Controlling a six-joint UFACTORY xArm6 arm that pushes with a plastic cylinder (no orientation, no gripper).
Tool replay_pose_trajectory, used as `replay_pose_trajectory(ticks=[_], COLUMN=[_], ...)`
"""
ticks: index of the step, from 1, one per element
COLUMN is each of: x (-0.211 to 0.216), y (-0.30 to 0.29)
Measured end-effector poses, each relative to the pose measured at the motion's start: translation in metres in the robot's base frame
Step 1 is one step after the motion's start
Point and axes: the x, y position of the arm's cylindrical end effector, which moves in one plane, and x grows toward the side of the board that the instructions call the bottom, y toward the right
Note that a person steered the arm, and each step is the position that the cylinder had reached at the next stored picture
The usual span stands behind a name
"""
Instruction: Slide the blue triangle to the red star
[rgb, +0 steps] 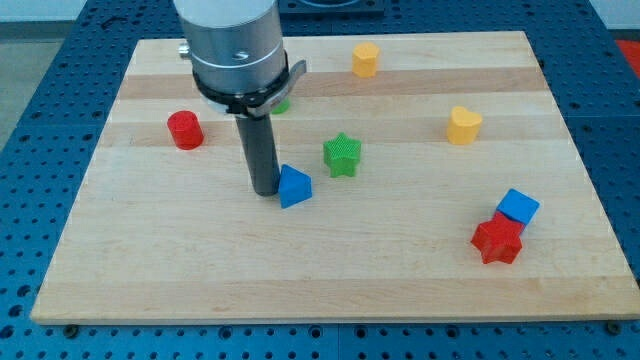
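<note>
Tip (265, 190) down on the board (400, 290), left of centre, pressed right against the left side of the blue triangle (294, 187). No jaws here, just a plain dark rod, holding nothing, only touching that one block. Red star (497, 242) far off at the lower right of the frame, well apart from the triangle, with a blue cube (518, 207) touching its upper right edge. Green star (342, 155) just up and right of the triangle, near but not touching. Red cylinder (185, 130) at the left, alone. Yellow heart (464, 125) at the upper right, yellow block (366, 59) near the top edge, shape hard to call. Bit of green (283, 104) peeking out behind the arm's grey housing (232, 45), mostly hidden, shape impossible to tell. Housing cut off by the frame's top.
</note>
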Motion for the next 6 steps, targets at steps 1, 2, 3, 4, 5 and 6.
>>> replay_pose_trajectory(ticks=[1, 2, 3, 4, 5, 6], x=[0.000, 0.000, 0.017, 0.025, 0.025, 0.028], y=[0.019, 0.042, 0.072, 0.105, 0.120, 0.136])
